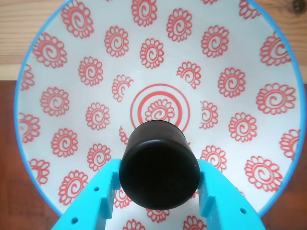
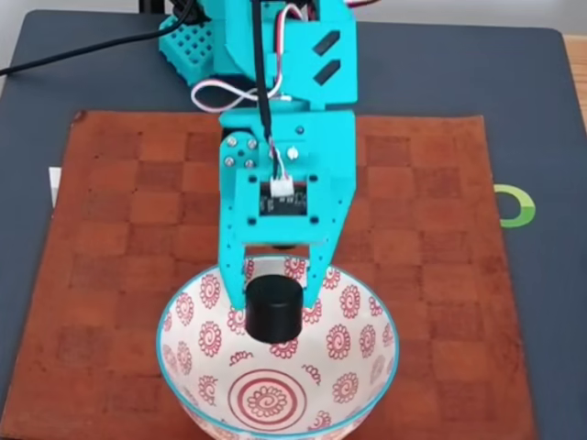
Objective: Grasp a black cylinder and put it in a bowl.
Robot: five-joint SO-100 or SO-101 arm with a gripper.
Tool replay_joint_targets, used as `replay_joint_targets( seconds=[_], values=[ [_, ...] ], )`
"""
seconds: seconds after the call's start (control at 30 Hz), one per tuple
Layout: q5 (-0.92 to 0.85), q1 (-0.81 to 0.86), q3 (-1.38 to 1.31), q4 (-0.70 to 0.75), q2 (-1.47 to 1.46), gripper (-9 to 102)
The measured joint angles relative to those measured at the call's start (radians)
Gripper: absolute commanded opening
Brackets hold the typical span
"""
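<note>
Gripper (image 2: 274, 291): clamped on black cylinder (image 1: 159, 166), held above bowl (image 2: 371, 316).
Release: lower near centre rings, then part jaws gently.

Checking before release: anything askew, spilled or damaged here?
Nothing stands out. The gripper holds the black cylinder squarely between its jaws above the bowl, which sits upright and looks intact on the brown checkered mat. No spills or chips visible in either view.
</note>
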Motion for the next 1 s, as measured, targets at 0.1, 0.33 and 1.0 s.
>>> replay_joint_targets(
  seconds=[0.1, 0.33, 1.0],
  values=[
    [0.0, -0.002, 0.0, 0.0, -0.025, 25],
    [0.0, -0.003, -0.002, 0.0, -0.031, 26],
    [0.0, -0.077, 0.48, 0.0, 0.437, 26]
  ],
)
